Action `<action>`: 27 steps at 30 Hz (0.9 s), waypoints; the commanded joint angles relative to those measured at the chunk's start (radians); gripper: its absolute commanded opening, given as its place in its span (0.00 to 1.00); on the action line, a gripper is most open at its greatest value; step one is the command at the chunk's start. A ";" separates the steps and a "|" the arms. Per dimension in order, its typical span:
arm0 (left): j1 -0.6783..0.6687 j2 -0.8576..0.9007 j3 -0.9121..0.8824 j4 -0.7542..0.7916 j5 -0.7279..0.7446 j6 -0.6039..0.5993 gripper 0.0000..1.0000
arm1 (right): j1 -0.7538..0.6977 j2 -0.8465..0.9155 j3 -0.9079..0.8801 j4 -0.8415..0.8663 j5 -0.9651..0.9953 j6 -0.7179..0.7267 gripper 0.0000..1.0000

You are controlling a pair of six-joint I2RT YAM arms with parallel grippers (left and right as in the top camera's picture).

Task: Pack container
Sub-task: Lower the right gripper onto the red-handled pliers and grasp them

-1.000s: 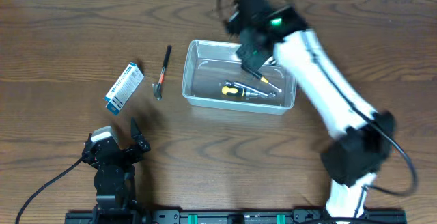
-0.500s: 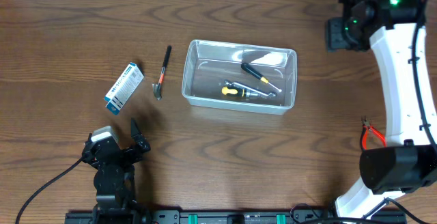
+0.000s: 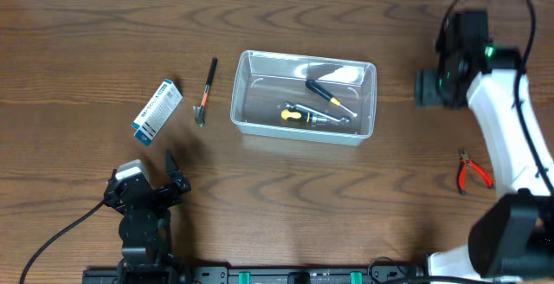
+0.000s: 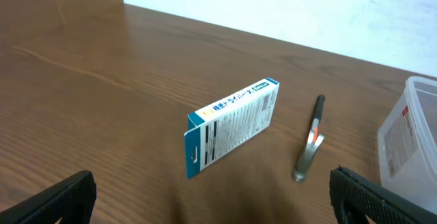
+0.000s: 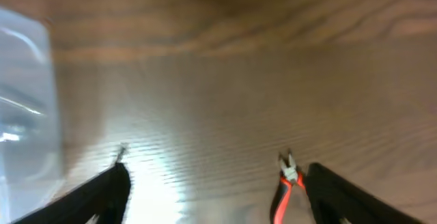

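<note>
Overhead: about halfway, by the look of it, with yellow screwdriver (image 3: 294, 113) and black screwdriver (image 3: 327, 92) lying in the container (image 3: 235, 102), well to one side of the right gripper (image 3: 430, 87), and red pliers (image 3: 473, 172) loose on the table near that arm. Left wrist: left gripper (image 4: 210, 183) spread wide and empty, with blue-and-white box (image 4: 232, 128) and slim black-handled tool (image 4: 311, 142) just ahead, likely left to pack. Right wrist: fingers (image 5: 102, 190) apart, nothing held, pliers close between them — container away at the left edge.

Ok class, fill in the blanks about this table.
The container holds ___ tools.
The pliers have ___ handles.
In the overhead view, the blue-and-white box lies ___ of the container.
Missing words: two; red; left.
</note>
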 commanded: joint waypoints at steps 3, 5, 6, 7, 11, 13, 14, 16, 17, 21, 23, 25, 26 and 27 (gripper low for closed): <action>0.003 -0.006 -0.023 -0.008 -0.004 0.006 0.98 | -0.077 -0.041 -0.173 0.059 -0.007 0.043 0.84; 0.003 -0.006 -0.023 -0.008 -0.004 0.006 0.98 | -0.115 -0.039 -0.202 0.050 -0.012 0.079 0.80; 0.003 -0.006 -0.023 -0.008 -0.005 0.006 0.98 | -0.131 -0.039 -0.212 0.044 -0.014 0.098 0.80; 0.003 -0.006 -0.023 -0.008 -0.004 0.006 0.98 | -0.151 -0.039 -0.220 0.038 -0.027 0.109 0.79; 0.003 -0.006 -0.023 -0.008 -0.005 0.006 0.98 | -0.217 -0.039 -0.240 0.025 -0.118 0.111 0.77; 0.003 -0.006 -0.023 -0.008 -0.005 0.006 0.98 | -0.238 -0.039 -0.251 0.024 -0.141 0.111 0.77; 0.003 -0.006 -0.023 -0.008 -0.005 0.006 0.98 | -0.244 -0.039 -0.254 0.023 -0.143 0.114 0.77; 0.003 -0.006 -0.023 -0.008 -0.004 0.006 0.98 | -0.249 -0.039 -0.269 0.027 -0.140 0.121 0.76; 0.003 -0.006 -0.023 -0.008 -0.005 0.006 0.98 | -0.252 -0.039 -0.274 0.028 -0.135 0.128 0.76; 0.003 -0.006 -0.023 -0.008 -0.005 0.006 0.98 | -0.255 -0.039 -0.300 0.043 -0.131 0.145 0.75; 0.003 -0.006 -0.023 -0.008 -0.005 0.006 0.98 | -0.256 -0.039 -0.318 0.063 -0.126 0.145 0.75; 0.003 -0.006 -0.023 -0.008 -0.005 0.006 0.98 | -0.256 -0.039 -0.341 0.092 -0.115 0.139 0.78; 0.003 -0.006 -0.023 -0.008 -0.005 0.006 0.98 | -0.257 -0.039 -0.354 0.110 -0.112 0.126 0.80; 0.003 -0.006 -0.023 -0.008 -0.005 0.006 0.98 | -0.257 -0.039 -0.368 0.123 -0.110 0.112 0.80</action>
